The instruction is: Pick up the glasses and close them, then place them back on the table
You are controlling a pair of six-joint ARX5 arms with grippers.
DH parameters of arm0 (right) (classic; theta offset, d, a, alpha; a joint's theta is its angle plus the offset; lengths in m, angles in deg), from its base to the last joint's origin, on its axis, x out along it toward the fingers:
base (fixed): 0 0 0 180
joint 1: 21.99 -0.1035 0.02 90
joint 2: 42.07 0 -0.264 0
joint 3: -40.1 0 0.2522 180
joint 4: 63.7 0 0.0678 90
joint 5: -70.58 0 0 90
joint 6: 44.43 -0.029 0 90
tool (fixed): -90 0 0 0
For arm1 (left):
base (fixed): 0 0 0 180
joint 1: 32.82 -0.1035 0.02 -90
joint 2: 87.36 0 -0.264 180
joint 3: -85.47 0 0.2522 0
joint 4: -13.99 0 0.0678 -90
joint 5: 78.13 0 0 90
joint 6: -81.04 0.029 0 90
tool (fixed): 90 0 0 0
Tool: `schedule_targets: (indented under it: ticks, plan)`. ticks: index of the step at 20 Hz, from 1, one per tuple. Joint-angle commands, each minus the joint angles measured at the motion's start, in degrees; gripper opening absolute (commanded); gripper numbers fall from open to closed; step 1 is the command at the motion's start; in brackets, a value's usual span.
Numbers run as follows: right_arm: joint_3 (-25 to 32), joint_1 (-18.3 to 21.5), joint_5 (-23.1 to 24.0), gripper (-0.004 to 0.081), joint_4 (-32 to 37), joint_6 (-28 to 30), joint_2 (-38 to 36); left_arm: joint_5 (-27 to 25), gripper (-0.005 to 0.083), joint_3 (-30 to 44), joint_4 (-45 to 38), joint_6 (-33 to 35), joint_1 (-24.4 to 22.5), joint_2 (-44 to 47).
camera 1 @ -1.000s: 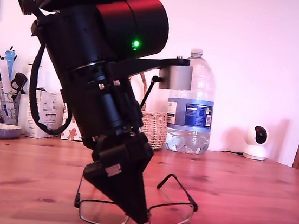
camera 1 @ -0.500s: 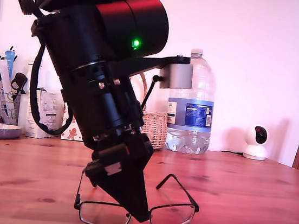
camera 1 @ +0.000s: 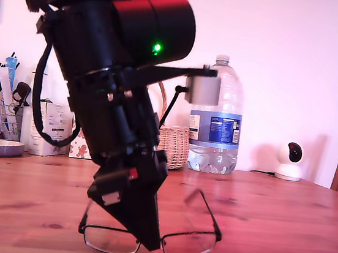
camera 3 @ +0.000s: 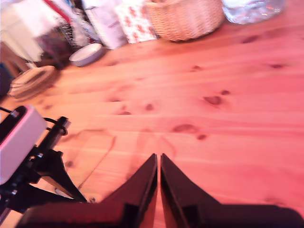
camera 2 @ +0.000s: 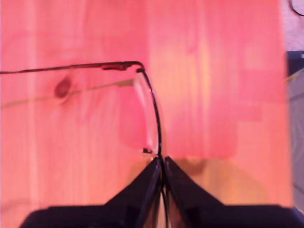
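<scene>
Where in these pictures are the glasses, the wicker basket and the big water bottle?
glasses [camera 1: 188, 243], exterior view, on the lens nearer that view's right.
wicker basket [camera 1: 176, 144], exterior view, on its woven side wall.
water bottle [camera 1: 218, 127], exterior view, on its blue label.

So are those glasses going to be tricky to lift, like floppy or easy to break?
Probably light: the glasses have a thin wire frame. Likely fragile too, with clear lenses and slim arms that could bend. My first gripper pinches only the frame's thin edge, so they may swing or slip as they leave the table.
</scene>
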Motion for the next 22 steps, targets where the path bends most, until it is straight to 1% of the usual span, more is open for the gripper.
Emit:
schedule_targets:
  ticks: [1,5,7,11,15,16,17,18,22]
  plan:
    - [0.33,-0.26,-1.31,-0.0013,1.18,-0.17,0.35,0.24,-0.0021,-0.11,0.61,0.22,0.22,3.54]
    - [0.33,-0.24,-3.82,-0.0013,1.66,-0.2,0.35,0.68,-0.0021,-0.11,1.46,0.24,0.22,7.5]
    - [0.33,-0.24,-6.01,-0.0013,1.97,-1.03,0.35,2.03,-0.0021,-0.11,2.19,0.28,0.22,9.14]
    - [0.33,-0.2,-10.84,-0.0013,2.93,-6.56,0.72,2.89,-0.0021,-0.07,4.24,0.26,0.22,11.28]
    - [0.33,0.11,-12.59,-0.0013,4.26,-13.9,2.93,2.93,-0.0021,-0.07,4.55,0.24,0.22,13.2]
    - [0.33,0.42,-13.81,-0.0013,4.9,-14.08,3.82,2.93,-0.0021,-0.07,4.76,0.24,0.22,13.92]
    - [0.33,0.7,-14.99,-0.0013,5.57,-17.27,4.83,2.99,-0.0021,-0.07,5.09,0.24,0.28,14.62]
    - [0.33,0.96,-15.96,-0.0013,6.36,-19.17,5.86,3.1,-0.0021,-0.04,5.51,0.24,0.33,15.39]
    - [0.33,2.43,-19.34,-0.0013,11.91,-23.67,10.58,3.1,-0.0021,0.11,5.7,0.22,0.33,18.78]
